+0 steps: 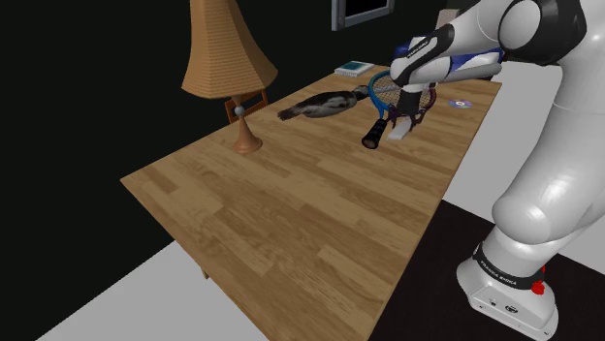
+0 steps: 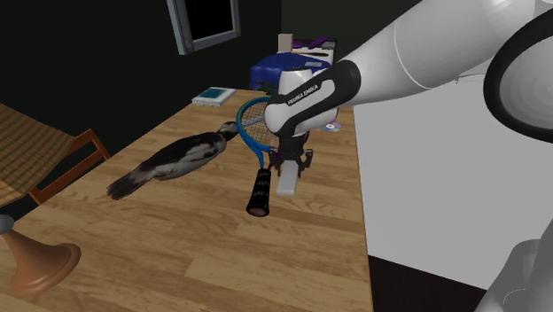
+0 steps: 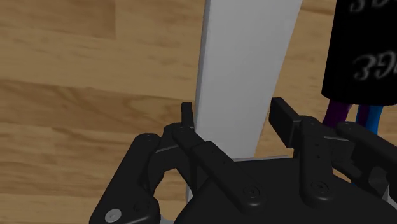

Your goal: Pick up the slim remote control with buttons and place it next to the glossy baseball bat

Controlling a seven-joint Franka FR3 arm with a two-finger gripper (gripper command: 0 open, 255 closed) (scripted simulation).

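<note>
Wrist view puts us directly over the remote control (image 3: 248,70), a plain pale slab lying flat on the wooden table (image 3: 83,83), just beside the black handle of a tennis racket (image 3: 362,51). The black gripper (image 3: 234,116) straddles the slab with its jaws open. The fingers (image 3: 284,118) stand on either side of it, one at the slab's edge and the one nearer the racket with a gap showing, so nothing is clamped. In the shoulder view we find a bird figure (image 1: 320,105), mottled grey and black, on the opposite side of the racket from the remote, one end close to the racket's head.

We judge the grasp to be the step in hand, and the racket to be the main hazard. With the slab off-centre between the fingers, closing would push it sideways before both pads bite, and it could skid or twist towards the racket handle. The finger on the racket side has little room and could nudge the handle. A smooth, thin slab pinched unevenly may also pivot or slip once lifted, and a low carry across the racket could catch the racket's frame
</note>
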